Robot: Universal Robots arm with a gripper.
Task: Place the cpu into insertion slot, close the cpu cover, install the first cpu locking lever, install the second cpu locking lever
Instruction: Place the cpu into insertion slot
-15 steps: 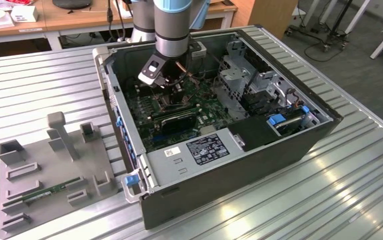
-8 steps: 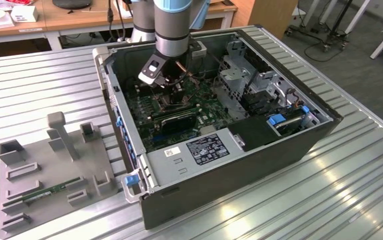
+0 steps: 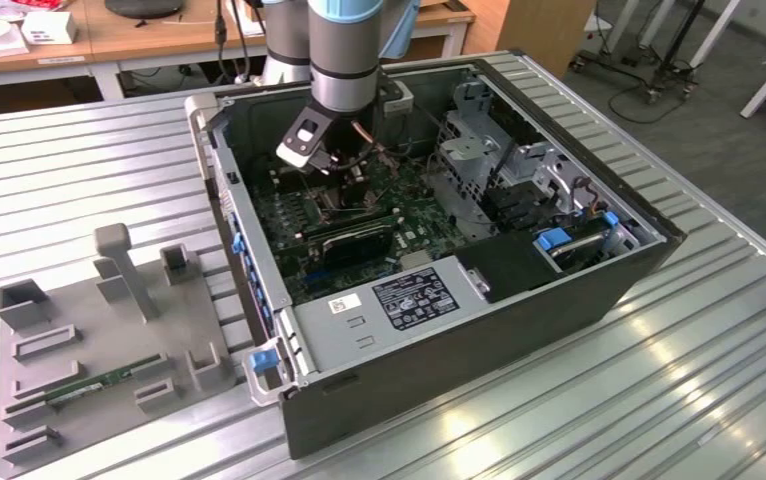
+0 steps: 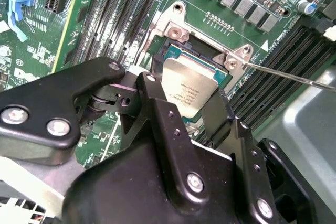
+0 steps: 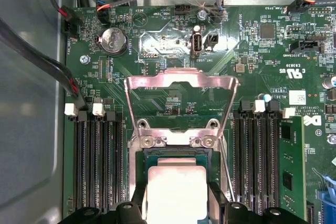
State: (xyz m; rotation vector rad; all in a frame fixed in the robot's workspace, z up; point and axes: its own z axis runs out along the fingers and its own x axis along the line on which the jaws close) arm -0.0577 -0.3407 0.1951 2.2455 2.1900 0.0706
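One small flat square silver-tan cpu [image 5: 176,192] sits at the one dark square silver-framed insertion slot [image 5: 176,153]. The black gripper [image 5: 176,205] clamps its two fingers [image 5: 137,205] on opposite edges of it, narrowly parted. One thin silver cut-out cpu cover [image 5: 178,81] stands raised. In the exterior view the gripper sits upper centre, inside one open black computer case [image 3: 517,320].
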